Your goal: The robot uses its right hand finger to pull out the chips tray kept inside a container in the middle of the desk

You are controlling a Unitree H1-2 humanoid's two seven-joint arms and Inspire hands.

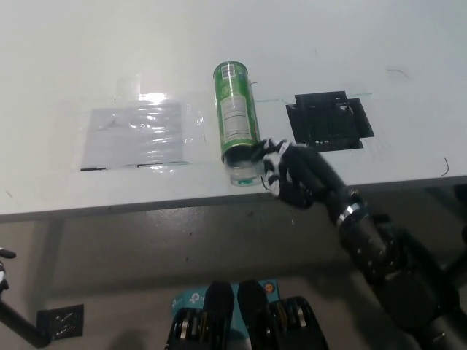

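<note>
A green chips can (pixel 236 111) lies on its side in the middle of the white desk (pixel 306 44), its open end toward the near edge. A clear tray (pixel 244 170) sticks a little way out of that open end. My black right hand (pixel 292 173) sits at the can's mouth on its right side, fingers curled and touching the clear tray end. Whether a finger is hooked inside is hidden. Only a sliver of my white left hand (pixel 3 257) shows at the far lower left, below the desk.
A shiny clear plastic sheet (pixel 135 133) lies on the desk to the left of the can. A black square mat (pixel 330 120) lies to the right of it. The desk's near edge (pixel 146 204) runs just below the can's mouth.
</note>
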